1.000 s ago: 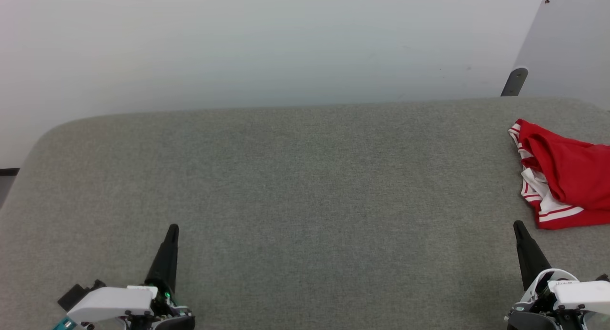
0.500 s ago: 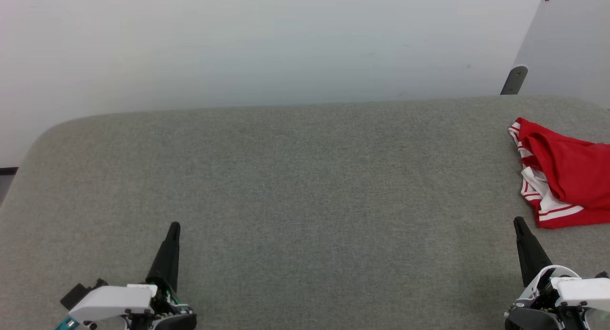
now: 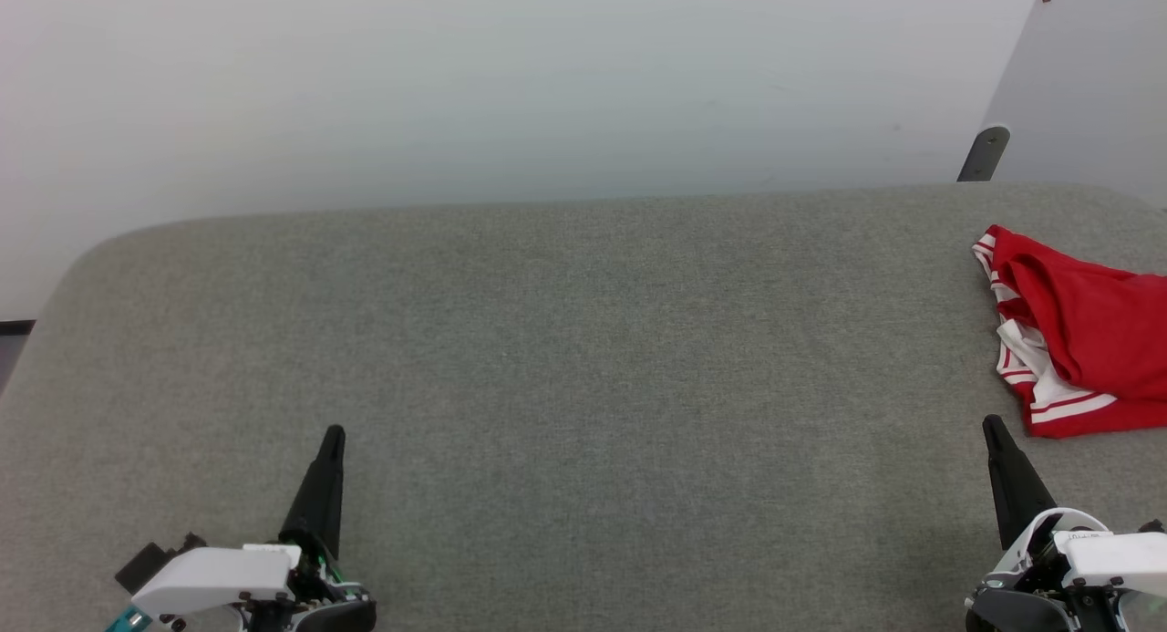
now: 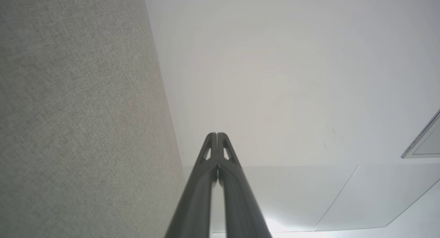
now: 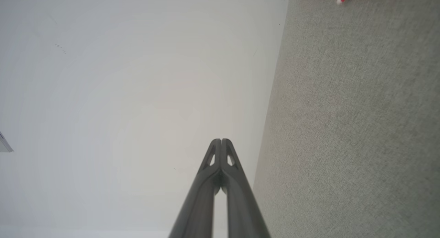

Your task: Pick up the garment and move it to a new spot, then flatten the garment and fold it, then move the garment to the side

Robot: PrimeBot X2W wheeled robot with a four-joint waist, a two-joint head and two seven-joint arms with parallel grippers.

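The garment (image 3: 1085,331) lies bunched at the worktop's (image 3: 583,386) right edge, either awaiting pickup or already set aside; left fingers (image 3: 317,500) and right fingers (image 3: 1012,486) clenched empty.

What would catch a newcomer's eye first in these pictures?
The red garment with white striped trim, crumpled on the grey fabric surface at the head view's right edge, stands out most. Next come the left gripper and right gripper, low in that view, both shut and apart from it.

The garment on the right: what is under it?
The garment lies crumpled on the grey fabric surface. Anything beneath its folds is covered; its right part runs out of frame.
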